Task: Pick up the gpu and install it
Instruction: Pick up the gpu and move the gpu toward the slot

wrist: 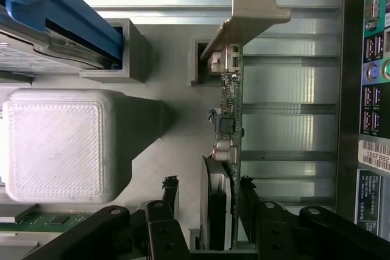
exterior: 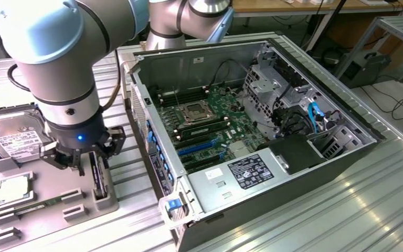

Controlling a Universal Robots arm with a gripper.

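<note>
You are at the pick-up stage, and nothing of the install shows as done. The gpu (exterior: 101, 177) stands on edge in a slot of the grey holder tray (exterior: 109, 206), at the lower left of the exterior frame, and it has not been lifted out. The open computer case (exterior: 341, 152) sits in the middle of the frame on the ribbed metal counter (exterior: 327, 210). The blue expansion slots (exterior: 195, 149) on its motherboard (exterior: 212, 113) look unoccupied, so lifting, carrying and seating the card are all left to do.

Your claw (exterior: 93, 164) is down over the tray and straddles the card, with one side by each face. In the wrist view the gpu (wrist: 232, 108) runs straight out from the claw (wrist: 209, 192), green board edge-on, black cooler nearest the claw and the silver bracket at the far end. On the board side the claw looks to be against the card. On the cooler side there is a wide, clear gap, so it has not clamped.

The hard drive (exterior: 12, 137) lies on the same tray, at the left edge of the exterior frame, apart from the claw.
</note>
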